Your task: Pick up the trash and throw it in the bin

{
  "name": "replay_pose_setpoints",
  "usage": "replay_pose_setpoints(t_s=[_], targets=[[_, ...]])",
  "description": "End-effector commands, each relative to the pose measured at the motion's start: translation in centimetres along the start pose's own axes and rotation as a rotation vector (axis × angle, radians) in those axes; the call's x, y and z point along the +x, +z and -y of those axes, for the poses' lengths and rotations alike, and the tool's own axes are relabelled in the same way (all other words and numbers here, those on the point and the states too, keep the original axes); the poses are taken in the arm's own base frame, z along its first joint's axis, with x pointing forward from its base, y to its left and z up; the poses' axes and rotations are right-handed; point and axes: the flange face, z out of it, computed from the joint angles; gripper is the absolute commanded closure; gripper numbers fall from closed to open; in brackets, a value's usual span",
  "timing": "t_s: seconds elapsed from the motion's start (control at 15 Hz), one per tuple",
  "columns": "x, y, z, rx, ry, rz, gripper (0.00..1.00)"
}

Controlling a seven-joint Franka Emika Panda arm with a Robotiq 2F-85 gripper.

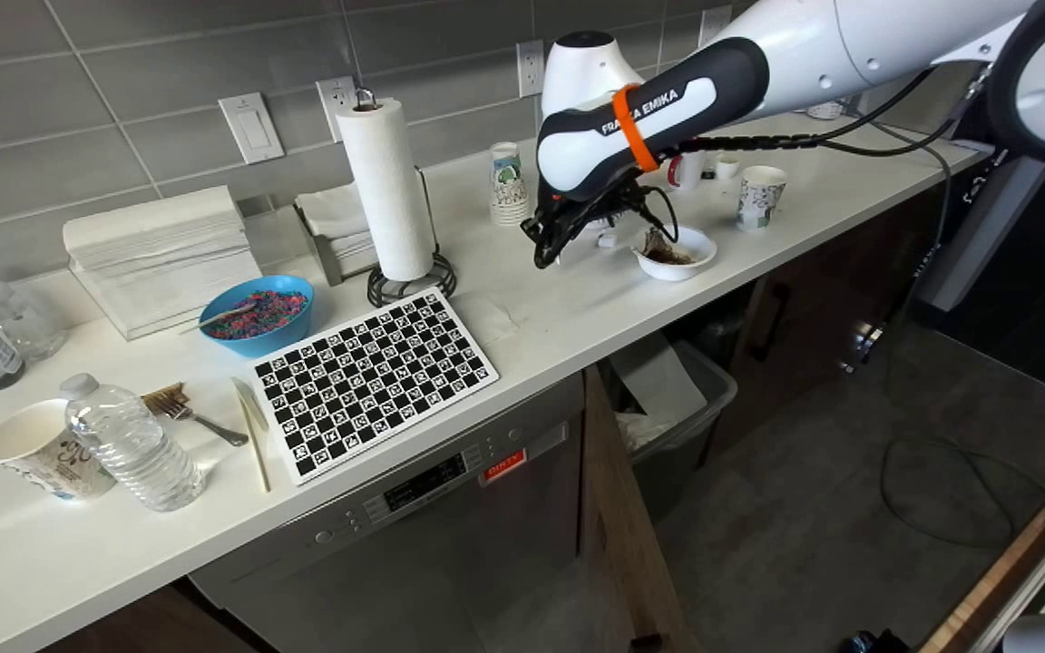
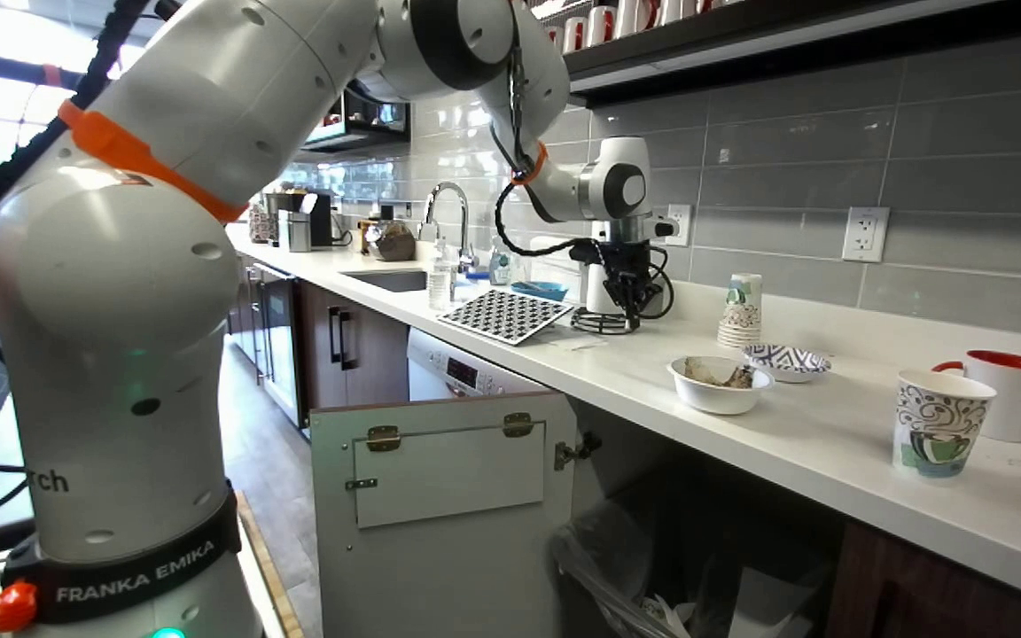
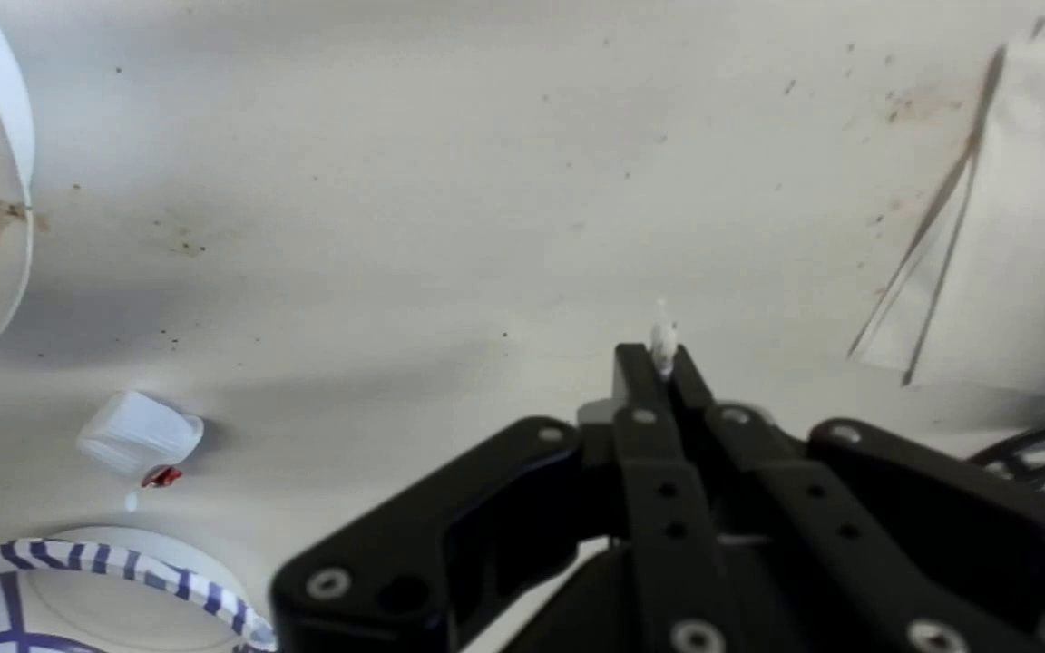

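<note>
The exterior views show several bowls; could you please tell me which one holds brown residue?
It's the plain white bowl; the blue bowl holds pink and blue bits, and the patterned bowl shows no residue.

Wrist view: can't ID white bit (image 3: 663, 341) btwn my fingertips (image 3: 634, 374), too small & blurred; white bowl (image 3: 13, 258) cut off by L edge, patterned dish (image 3: 105, 558) by lower-L corner; in an exterior view, bin (image 1: 727, 386) partly hidden by counter (image 1: 572, 313).

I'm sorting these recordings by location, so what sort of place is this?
Likely an office kitchen: a curved chrome faucet, a silver metal dishwasher with a rectangular red DIRTY label, and red and white mugs on a long dark shelf.
</note>
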Motion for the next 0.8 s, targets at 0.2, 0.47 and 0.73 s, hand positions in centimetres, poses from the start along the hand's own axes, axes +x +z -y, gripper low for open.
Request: replay_pose_setpoints(t_s=[0.2, 0.47, 0.73], targets=[[-7.4, -2.9, -0.7, 0.068, -0.36, 0.073, 0.99], [-12.3, -2.8, -1.6, 0.106, -0.575, 0.159, 0.99], [-16.7, -1.1, -3.5, 0.116, -0.692, 0.242, 0.99]])
